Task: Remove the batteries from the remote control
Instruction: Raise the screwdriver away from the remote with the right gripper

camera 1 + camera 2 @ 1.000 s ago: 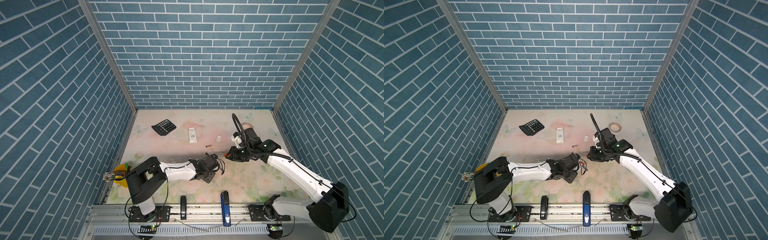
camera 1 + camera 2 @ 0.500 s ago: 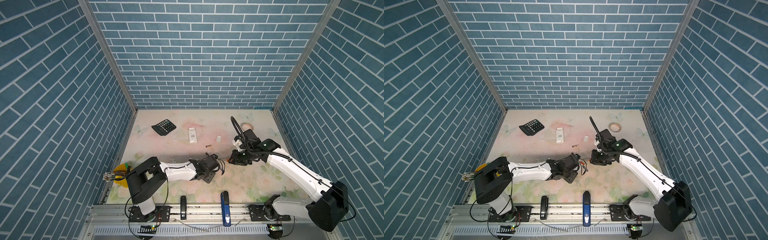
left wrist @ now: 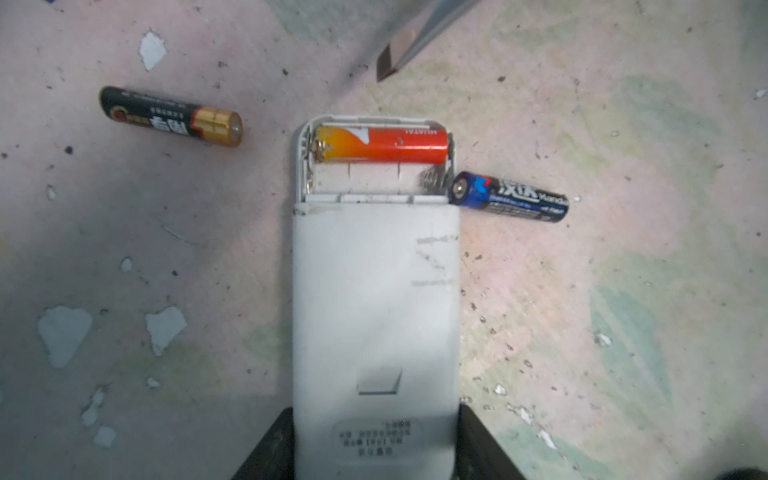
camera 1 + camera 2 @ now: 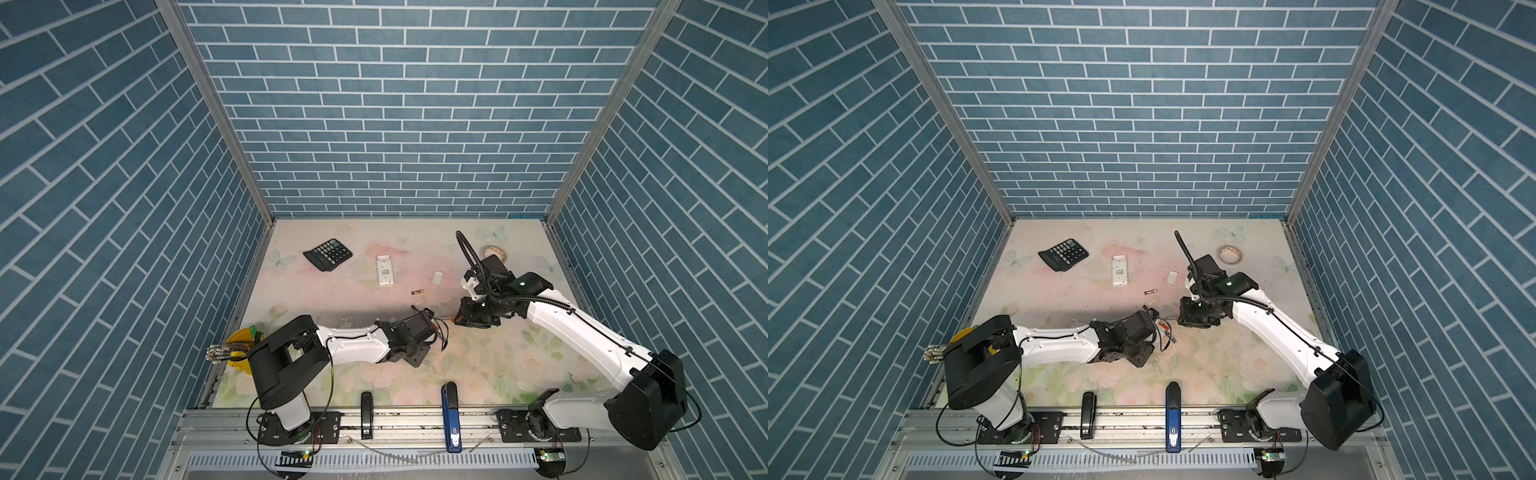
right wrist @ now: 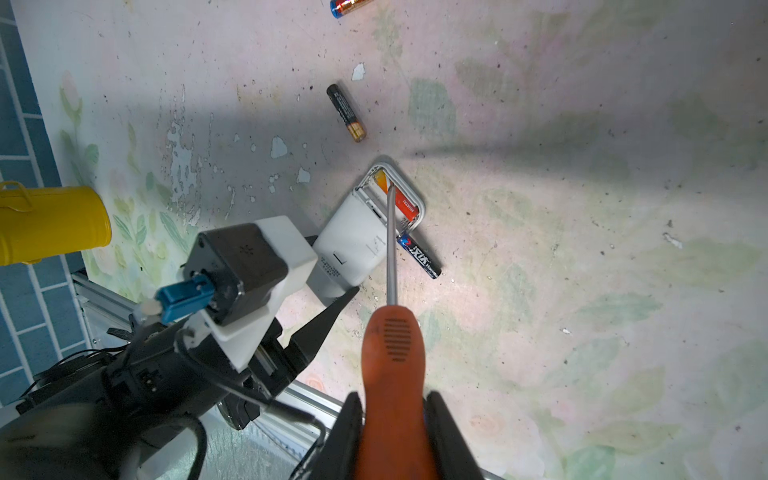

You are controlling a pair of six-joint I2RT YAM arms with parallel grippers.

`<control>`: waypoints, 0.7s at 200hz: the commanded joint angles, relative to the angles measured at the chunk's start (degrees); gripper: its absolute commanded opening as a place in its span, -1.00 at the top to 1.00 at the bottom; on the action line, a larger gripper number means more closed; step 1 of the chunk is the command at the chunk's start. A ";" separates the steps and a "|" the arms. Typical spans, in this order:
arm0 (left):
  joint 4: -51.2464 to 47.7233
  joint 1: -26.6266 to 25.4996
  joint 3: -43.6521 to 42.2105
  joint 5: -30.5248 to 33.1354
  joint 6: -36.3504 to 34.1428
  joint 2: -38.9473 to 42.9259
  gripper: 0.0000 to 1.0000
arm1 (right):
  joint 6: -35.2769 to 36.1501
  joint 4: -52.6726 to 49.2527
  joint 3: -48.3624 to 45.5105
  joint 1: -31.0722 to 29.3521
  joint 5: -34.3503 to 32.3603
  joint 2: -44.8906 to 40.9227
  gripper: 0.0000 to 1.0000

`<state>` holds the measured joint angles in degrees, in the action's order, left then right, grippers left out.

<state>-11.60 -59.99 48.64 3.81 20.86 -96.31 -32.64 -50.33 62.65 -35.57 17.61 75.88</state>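
My left gripper (image 3: 375,415) is shut on a white remote control (image 3: 374,291) lying face down on the table, its battery bay uncovered. One orange battery (image 3: 382,145) sits in the bay. A dark blue battery (image 3: 511,197) lies on the table against the remote's side, and a black and gold battery (image 3: 170,116) lies apart. A further battery (image 4: 417,292) lies farther back. My right gripper (image 5: 392,399) is shut on an orange-handled screwdriver (image 5: 390,345). Its tip (image 3: 386,62) hovers by the open end, over the orange battery (image 5: 405,201) in the right wrist view.
A second white remote (image 4: 385,271), a calculator (image 4: 328,254), a small white cover (image 4: 437,277) and a tape roll (image 4: 494,251) lie toward the back. A yellow cup (image 4: 241,345) stands at the left edge. A black stapler (image 4: 365,411) and a blue one (image 4: 451,409) sit at the front rail.
My right gripper has moved a little toward the table's front with the screwdriver, closer to the remote's open end. The left arm has not moved.
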 commanded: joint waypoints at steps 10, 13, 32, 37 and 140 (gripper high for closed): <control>-11.18 1.38 -5.34 0.42 1.65 -3.59 0.43 | 1.31 -0.13 3.28 -0.02 0.41 0.54 1.00; -11.24 1.44 -5.43 0.52 1.74 -3.56 0.43 | 1.32 -0.15 3.30 -0.08 0.43 0.58 1.00; -11.54 1.80 -5.88 0.80 2.33 -3.12 0.43 | 1.27 -0.16 3.47 -0.11 0.52 0.64 1.00; -11.73 1.80 -6.00 0.92 2.42 -3.05 0.43 | 1.27 -0.13 3.45 -0.08 0.42 0.59 1.00; -9.43 1.95 -6.11 -1.22 1.76 -3.33 0.43 | 1.87 -2.35 3.30 -0.77 -0.70 1.72 1.00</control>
<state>-10.11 -59.20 46.68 4.36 22.09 -95.00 -32.53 -51.03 63.29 -36.01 17.74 76.95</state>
